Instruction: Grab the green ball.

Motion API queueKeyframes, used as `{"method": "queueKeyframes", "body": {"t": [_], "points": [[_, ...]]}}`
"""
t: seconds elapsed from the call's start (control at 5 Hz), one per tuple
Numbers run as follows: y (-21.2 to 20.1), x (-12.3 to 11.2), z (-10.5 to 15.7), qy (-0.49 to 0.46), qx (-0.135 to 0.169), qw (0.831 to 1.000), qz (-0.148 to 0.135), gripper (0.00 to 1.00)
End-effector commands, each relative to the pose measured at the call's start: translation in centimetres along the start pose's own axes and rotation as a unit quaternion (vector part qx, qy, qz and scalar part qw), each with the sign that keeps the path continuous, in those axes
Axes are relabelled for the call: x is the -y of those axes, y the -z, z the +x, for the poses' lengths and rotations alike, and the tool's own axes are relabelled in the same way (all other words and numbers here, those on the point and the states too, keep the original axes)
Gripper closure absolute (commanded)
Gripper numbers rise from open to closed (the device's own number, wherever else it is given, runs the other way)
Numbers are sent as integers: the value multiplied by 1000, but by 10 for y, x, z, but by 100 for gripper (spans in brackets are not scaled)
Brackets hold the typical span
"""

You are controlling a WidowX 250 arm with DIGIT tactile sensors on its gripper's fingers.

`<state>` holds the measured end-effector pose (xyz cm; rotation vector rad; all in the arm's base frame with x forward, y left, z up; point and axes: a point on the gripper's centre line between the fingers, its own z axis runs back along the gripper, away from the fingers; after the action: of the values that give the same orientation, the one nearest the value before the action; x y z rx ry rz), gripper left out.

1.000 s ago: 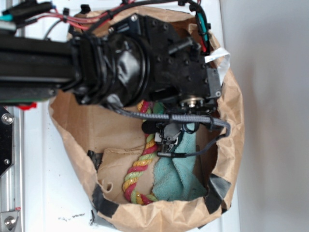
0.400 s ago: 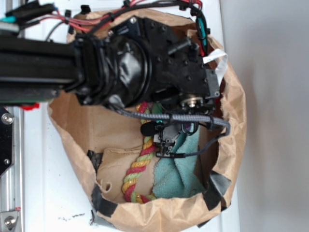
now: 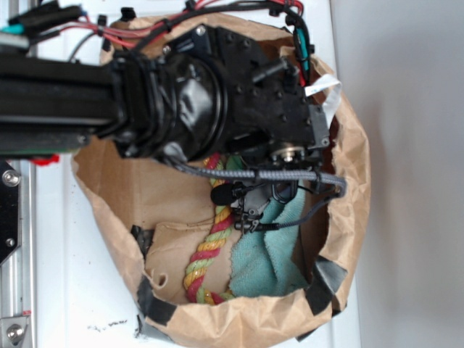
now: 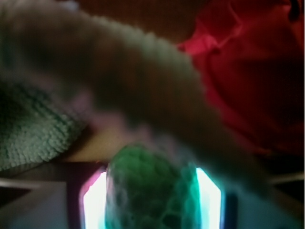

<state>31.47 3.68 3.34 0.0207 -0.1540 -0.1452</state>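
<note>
The small round teal-green ball (image 4: 150, 191) sat clamped between the end effector (image 4: 151, 198) fingers (image 4: 208, 198); a blurred fuzzy rope crossed above, beside a crumpled red paper wad (image 4: 252, 71) and teal-green terry cloth (image 4: 33, 129).

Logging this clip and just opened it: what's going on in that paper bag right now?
A WidowX arm is reaching down into the brown paper bag. In the wrist view the green ball sits between the two fingers, which appear closed on it, with the red paper wad and teal cloth just beyond. From outside, the gripper is over the cloth beside a coloured rope; the ball is hidden there.
</note>
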Motion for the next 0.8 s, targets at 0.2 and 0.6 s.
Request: {"method": "queueKeyframes", "body": {"t": [0.2,0.6], "points": [[-94,-33,21,-120,42,991,-42,100],[-140,-22,-9,-98,70,990,-75,100]]}}
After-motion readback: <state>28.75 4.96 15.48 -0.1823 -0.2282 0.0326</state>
